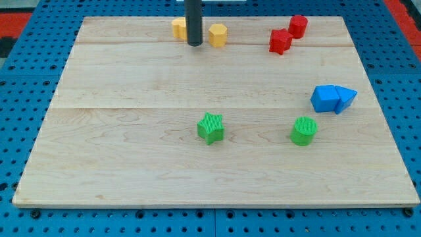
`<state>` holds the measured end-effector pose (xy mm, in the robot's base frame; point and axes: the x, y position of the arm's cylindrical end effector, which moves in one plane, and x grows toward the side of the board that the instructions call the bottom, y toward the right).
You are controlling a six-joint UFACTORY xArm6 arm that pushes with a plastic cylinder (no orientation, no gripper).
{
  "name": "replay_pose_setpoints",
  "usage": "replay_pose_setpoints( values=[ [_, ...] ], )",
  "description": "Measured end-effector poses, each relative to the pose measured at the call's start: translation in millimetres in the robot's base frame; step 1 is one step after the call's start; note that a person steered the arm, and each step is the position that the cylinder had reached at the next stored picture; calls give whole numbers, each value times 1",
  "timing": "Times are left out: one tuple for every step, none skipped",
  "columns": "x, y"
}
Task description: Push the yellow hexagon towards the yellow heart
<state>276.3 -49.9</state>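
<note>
The yellow hexagon (218,34) sits near the view's top, right of centre-left. The yellow heart (179,27) lies a short way to its left, partly hidden behind my rod. My tip (195,44) rests on the board between the two yellow blocks, just left of the hexagon and just right of the heart. I cannot tell whether the tip touches either block.
A red star (279,41) and a red cylinder (298,26) stand at the top right. A blue cube (325,99) and a blue triangle (345,97) touch at the right. A green star (210,128) and a green cylinder (304,130) sit lower down. The wooden board (131,151) ends in blue pegboard.
</note>
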Motion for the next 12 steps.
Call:
replay_pose_setpoints(
  values=[
    [37,21],
    [39,90],
    [38,112],
    [-7,85],
    [-24,53],
    [-30,52],
    [-30,52],
    [0,54],
    [50,63],
    [63,130],
    [83,235],
    [108,342]
  ],
)
